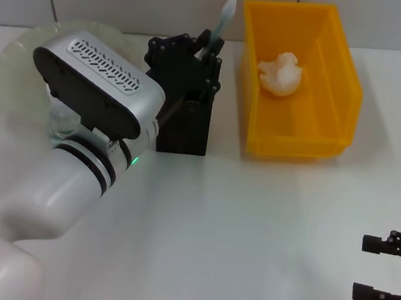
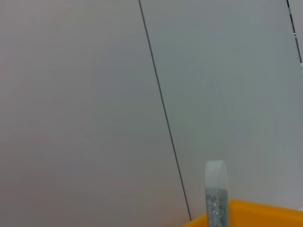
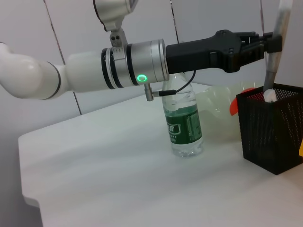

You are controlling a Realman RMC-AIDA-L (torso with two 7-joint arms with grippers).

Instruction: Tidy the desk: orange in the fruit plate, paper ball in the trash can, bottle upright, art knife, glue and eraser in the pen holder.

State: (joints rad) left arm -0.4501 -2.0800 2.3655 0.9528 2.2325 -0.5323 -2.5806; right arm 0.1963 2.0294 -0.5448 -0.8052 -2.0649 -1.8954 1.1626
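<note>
Left gripper (image 1: 211,55) sits above the pen holder (image 1: 184,122), fingers pinched on a slim grey stick with a translucent cap, probably the glue (image 1: 222,17). Its lower end is already inside the holder's mouth and the stick leans only slightly off upright.

Handling, as a judgement: the stick looks light, rigid and smooth, so it could slip or swing if held loosely. The grip is at mid-length, which suits a straight drop. The mesh holder is light too and could shift if nudged sideways by the fingers.

Other items:
- Paper ball (image 1: 281,73) lies in the yellow trash can (image 1: 339,79), just beside the holder on the robot's right.
- Bottle (image 3: 183,125) stands upright on the counter (image 1: 248,236), on the far side of the holder from the trash can.
- Fruit plate (image 1: 10,61) sits behind the left arm; a patch of orange (image 3: 233,107) shows in the right wrist view, apparently in the plate.
- Eraser and knife: not visible.

Right gripper (image 1: 387,283) rests low near the counter's right edge, fingers spread, holding nothing.
</note>
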